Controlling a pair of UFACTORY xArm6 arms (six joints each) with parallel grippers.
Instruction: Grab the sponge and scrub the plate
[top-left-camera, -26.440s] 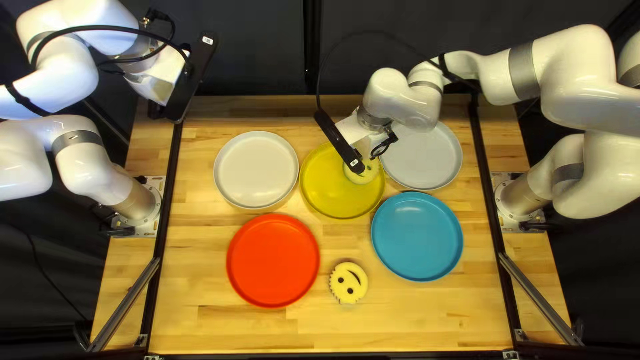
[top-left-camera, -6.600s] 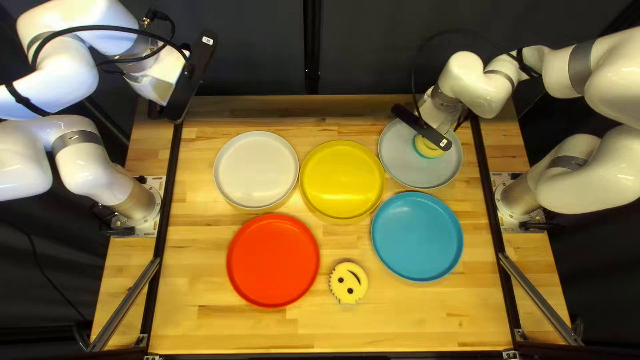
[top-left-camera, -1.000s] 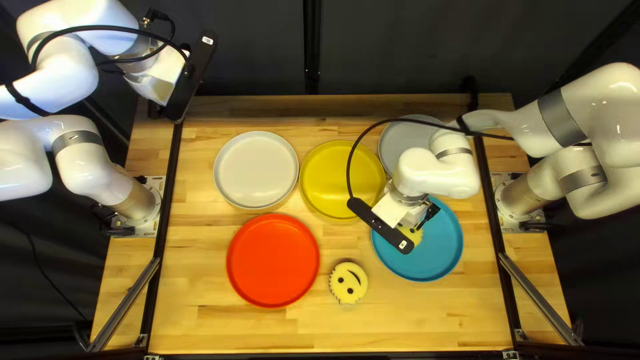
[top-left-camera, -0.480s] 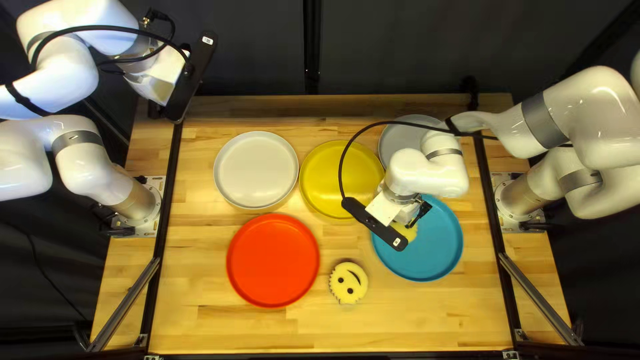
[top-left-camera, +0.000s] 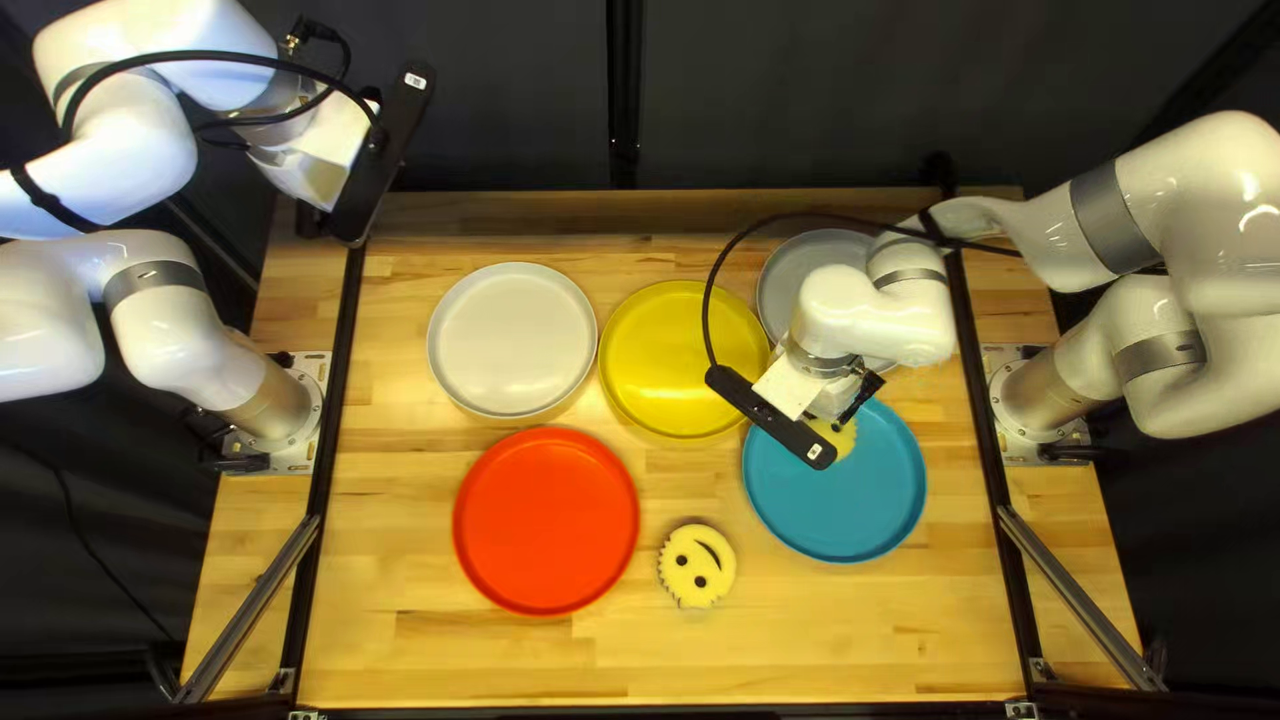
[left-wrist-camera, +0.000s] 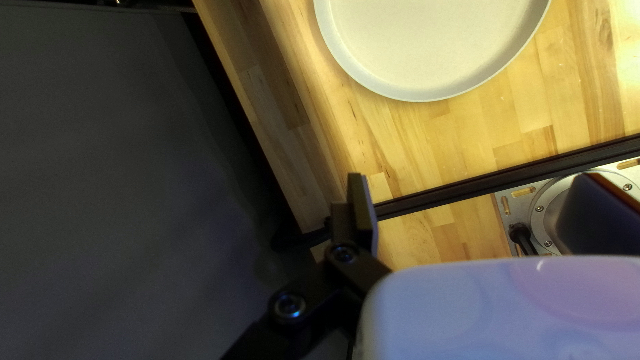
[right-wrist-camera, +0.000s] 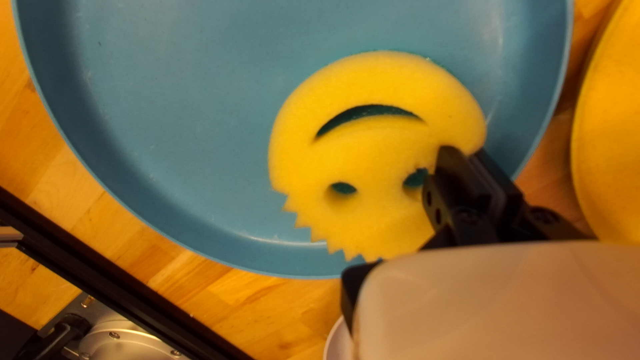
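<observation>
A yellow smiley sponge (right-wrist-camera: 370,165) lies flat on the blue plate (right-wrist-camera: 150,100), near the rim closest to the yellow plate. My right gripper (right-wrist-camera: 400,225) is shut on this sponge; one black finger (right-wrist-camera: 460,185) presses its edge and the other is hidden by the mount. From above, the right gripper (top-left-camera: 835,432) stands over the far left part of the blue plate (top-left-camera: 870,500), with the sponge (top-left-camera: 845,437) peeking out under it. My left gripper (left-wrist-camera: 430,220) hangs open and empty above the table's far left corner, beyond the white plate (left-wrist-camera: 430,45).
A second smiley sponge (top-left-camera: 697,565) lies on the wood between the orange plate (top-left-camera: 545,520) and the blue one. The yellow plate (top-left-camera: 670,360), grey plate (top-left-camera: 800,280) and white plate (top-left-camera: 512,338) line the back. Black rails run along both table sides.
Over the last second my right gripper slid the sponge across the blue plate, first leftward, then toward its far rim. The left arm has not moved.
</observation>
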